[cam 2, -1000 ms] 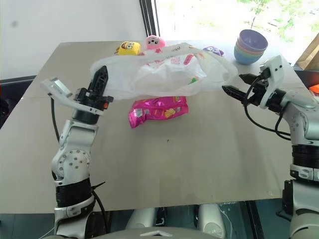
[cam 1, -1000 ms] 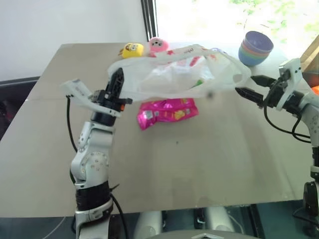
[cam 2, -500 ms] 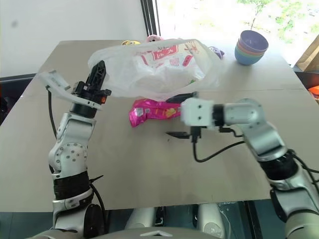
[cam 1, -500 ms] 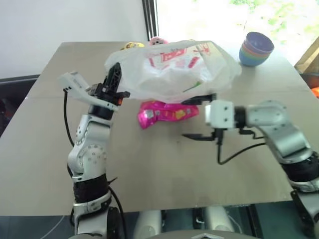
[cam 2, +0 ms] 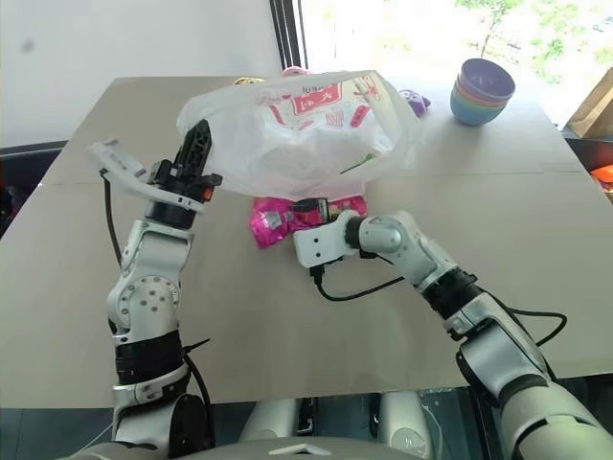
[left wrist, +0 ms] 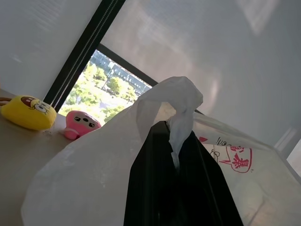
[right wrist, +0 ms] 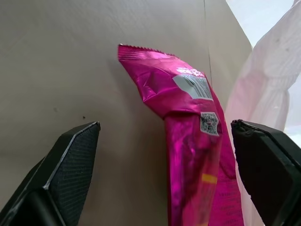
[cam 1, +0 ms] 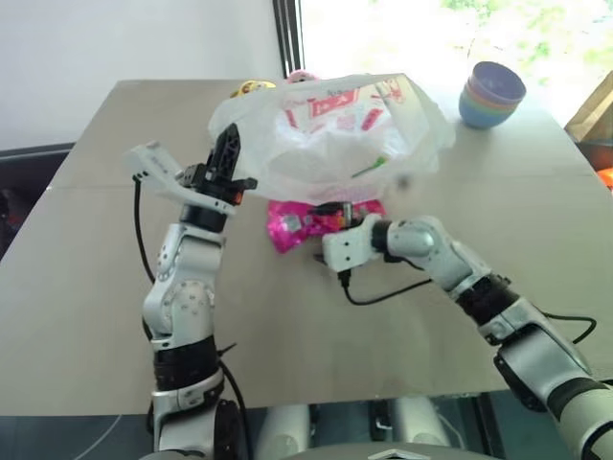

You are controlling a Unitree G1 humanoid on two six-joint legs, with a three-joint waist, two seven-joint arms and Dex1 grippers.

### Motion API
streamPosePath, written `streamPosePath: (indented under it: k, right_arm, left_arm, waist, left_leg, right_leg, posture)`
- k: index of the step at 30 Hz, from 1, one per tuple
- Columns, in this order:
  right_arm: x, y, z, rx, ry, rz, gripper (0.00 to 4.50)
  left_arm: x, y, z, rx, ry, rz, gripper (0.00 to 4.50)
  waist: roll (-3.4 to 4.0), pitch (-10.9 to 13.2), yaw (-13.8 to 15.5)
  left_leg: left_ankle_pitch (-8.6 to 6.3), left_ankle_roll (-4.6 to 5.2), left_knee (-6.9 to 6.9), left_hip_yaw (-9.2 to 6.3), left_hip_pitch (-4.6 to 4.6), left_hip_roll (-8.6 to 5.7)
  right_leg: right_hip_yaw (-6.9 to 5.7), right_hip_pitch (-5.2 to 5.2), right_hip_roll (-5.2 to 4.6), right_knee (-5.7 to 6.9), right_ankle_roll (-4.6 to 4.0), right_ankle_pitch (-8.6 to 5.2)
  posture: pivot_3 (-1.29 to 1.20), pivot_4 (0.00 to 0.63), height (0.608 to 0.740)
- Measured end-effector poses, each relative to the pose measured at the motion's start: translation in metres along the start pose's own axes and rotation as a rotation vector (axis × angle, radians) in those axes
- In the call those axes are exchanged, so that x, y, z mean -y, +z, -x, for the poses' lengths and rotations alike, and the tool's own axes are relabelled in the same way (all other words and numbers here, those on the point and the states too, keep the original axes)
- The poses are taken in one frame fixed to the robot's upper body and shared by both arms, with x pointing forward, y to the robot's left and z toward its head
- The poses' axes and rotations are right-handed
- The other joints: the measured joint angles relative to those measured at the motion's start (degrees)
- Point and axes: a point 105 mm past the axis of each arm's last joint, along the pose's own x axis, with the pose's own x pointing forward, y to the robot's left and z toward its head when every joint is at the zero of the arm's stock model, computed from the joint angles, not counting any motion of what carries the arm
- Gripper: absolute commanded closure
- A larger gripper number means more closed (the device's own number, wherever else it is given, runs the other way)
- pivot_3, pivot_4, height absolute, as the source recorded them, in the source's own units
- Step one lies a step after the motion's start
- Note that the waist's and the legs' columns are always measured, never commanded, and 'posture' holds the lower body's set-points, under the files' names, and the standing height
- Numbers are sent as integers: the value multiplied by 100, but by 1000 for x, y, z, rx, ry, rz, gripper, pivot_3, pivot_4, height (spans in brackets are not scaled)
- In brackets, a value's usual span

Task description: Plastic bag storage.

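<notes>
The left claw (cam 1: 226, 158) stayed pinched on the plastic bag (cam 1: 330, 129), holding it above the tabletop (cam 1: 96, 240). The right claw (right wrist: 164, 155), spread wide, had swung across from the bag's far side to straddle the magenta snack packet (right wrist: 190, 141), likely the bag's next item.

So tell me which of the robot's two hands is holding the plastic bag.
The left hand: shut on the plastic bag, holding it up. The right hand is open, around the magenta packet.
</notes>
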Motion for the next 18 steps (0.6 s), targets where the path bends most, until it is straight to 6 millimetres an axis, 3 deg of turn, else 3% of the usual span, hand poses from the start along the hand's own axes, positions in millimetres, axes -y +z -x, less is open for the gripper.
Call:
streamPosePath:
  k: [8, 13, 16, 18]
  right_arm:
    - [16, -24, -7, -116, -101, 75, 4468]
    - [15, -22, 0, -71, -100, 2, 4468]
    - [11, -7, 29, 61, -26, -189, 4468]
    - [13, 15, 51, 193, 27, -346, 4468]
  left_arm:
    - [-3, -1, 0, 9, 11, 0, 4500]
    - [-6, -4, 0, 6, 19, 8, 4500]
    - [-6, -3, 0, 13, 21, 7, 4500]
    - [-7, -3, 1, 15, 27, 7, 4500]
  waist:
    - [0, 0, -5]
    - [0, 0, 5]
    - [0, 1, 23]
    - [0, 1, 25]
  left_leg:
    - [1, -2, 0, 1, 0, 2]
    - [1, -2, -1, -2, -5, 2]
    - [0, -1, -2, -19, -11, 3]
    - [-1, 1, -3, -44, -13, 5]
  right_leg:
    - [1, 0, -1, 1, -1, 0]
    - [-2, 0, -1, -4, 0, 0]
    - [-8, 1, -4, -10, 0, 0]
    - [-11, 1, -4, -12, 0, 1]
  posture:
    - [0, 150, 740]
    - [0, 150, 740]
    - [0, 150, 740]
    - [0, 150, 740]
